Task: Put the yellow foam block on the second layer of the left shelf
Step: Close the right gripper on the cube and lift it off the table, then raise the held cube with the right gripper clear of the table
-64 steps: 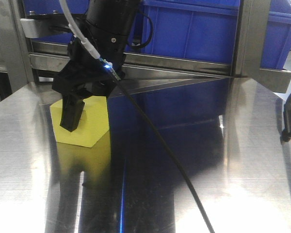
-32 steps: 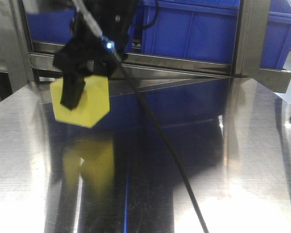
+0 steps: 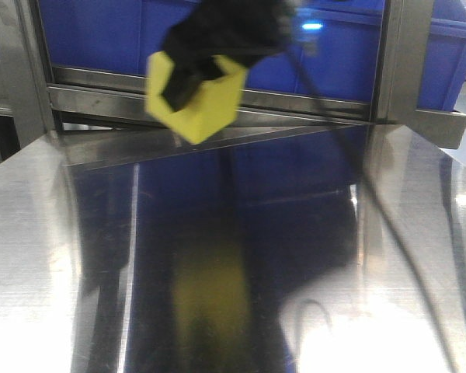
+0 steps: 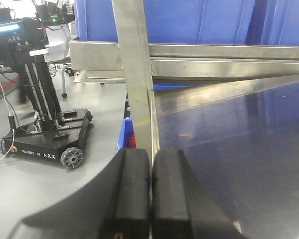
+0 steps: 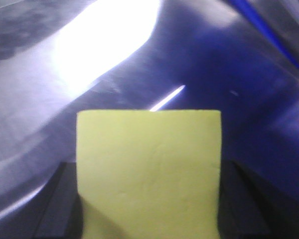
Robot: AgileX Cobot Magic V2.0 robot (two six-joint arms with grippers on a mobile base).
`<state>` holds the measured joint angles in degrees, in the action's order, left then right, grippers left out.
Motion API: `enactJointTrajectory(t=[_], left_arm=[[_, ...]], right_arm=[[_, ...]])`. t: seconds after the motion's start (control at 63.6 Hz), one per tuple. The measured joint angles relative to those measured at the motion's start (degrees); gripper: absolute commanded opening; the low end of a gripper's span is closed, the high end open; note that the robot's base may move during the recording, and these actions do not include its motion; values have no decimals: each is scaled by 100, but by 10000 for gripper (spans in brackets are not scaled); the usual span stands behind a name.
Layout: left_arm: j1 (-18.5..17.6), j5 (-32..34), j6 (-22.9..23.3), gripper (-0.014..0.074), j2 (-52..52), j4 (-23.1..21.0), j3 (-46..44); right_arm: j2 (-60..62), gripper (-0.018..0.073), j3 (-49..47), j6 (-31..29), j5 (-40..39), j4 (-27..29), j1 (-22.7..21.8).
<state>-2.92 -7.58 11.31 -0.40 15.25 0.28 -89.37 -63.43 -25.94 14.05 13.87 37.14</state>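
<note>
The yellow foam block (image 3: 206, 105) hangs in the air above the steel tabletop (image 3: 54, 233), in front of the shelf rail. My right gripper (image 3: 188, 84) is shut on it, black fingers on two opposite sides; the image is blurred. In the right wrist view the block (image 5: 148, 159) fills the space between the two fingers (image 5: 57, 204) of my right gripper (image 5: 148, 204). My left gripper (image 4: 150, 172) is shut and empty, near the table's left edge beside a shelf post (image 4: 137, 74). It does not show in the front view.
Blue bins (image 3: 334, 54) stand on the shelf behind a steel rail (image 3: 311, 105). A steel upright (image 3: 400, 62) rises at the right. A black cable (image 3: 388, 225) trails over the table. A wheeled black base (image 4: 45, 139) stands on the floor at the left.
My right gripper has lifted the yellow block off the tabletop and carried it up and to the right, toward the shelf rail. Its cable swung right.
</note>
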Motion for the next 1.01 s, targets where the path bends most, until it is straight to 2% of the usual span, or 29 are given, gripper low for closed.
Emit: enactJointTrajectory(t=[0.267,0.613,0.802,1.007], left_arm=[[0,0,0,136,0,0,0],[0,0,0,136,0,0,0],[0,0,0,136,0,0,0],[0,0,0,136,0,0,0]], right_arm=[[2226,319,2305,591,-941,0,-1016],[5917,319,4329,665,-960,0,-2124],[7688,319,4722,673,-568,0,-2246],[8430,319,4740,673,-349,0,-2246]])
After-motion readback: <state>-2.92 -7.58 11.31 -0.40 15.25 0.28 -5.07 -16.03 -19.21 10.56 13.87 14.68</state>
